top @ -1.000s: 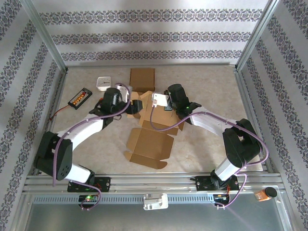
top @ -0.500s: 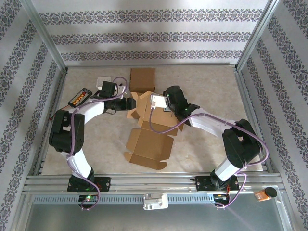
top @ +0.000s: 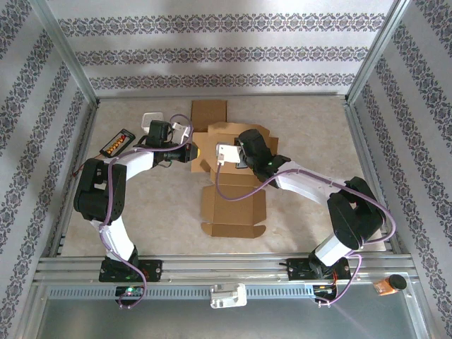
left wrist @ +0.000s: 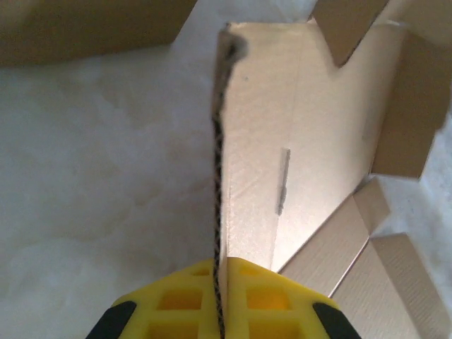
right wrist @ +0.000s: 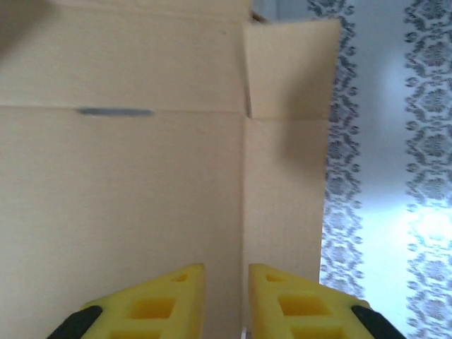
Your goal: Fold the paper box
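The paper box [top: 233, 208] is a brown cardboard blank lying partly unfolded mid-table, its far panels raised. My left gripper [top: 192, 152] is at the box's left side. In the left wrist view its yellow fingers [left wrist: 261, 289] are shut on the thin edge of a box flap [left wrist: 261, 141], the gripper [left wrist: 220, 265] pinching the corrugated edge. My right gripper [top: 239, 141] is at the raised far panel. In the right wrist view this gripper [right wrist: 226, 272] stands open by a narrow gap, with the panel [right wrist: 141, 198] and its crease right ahead.
A second flat cardboard piece [top: 209, 111] lies at the back. A white item [top: 152, 119] and a black device with orange parts [top: 117, 143] sit at the back left. Metal frame posts and patterned walls enclose the table.
My left gripper has closed on the box's left flap edge. The right gripper's jaws have parted a little. The box has swung round, so its near panel now lies square to the front edge.
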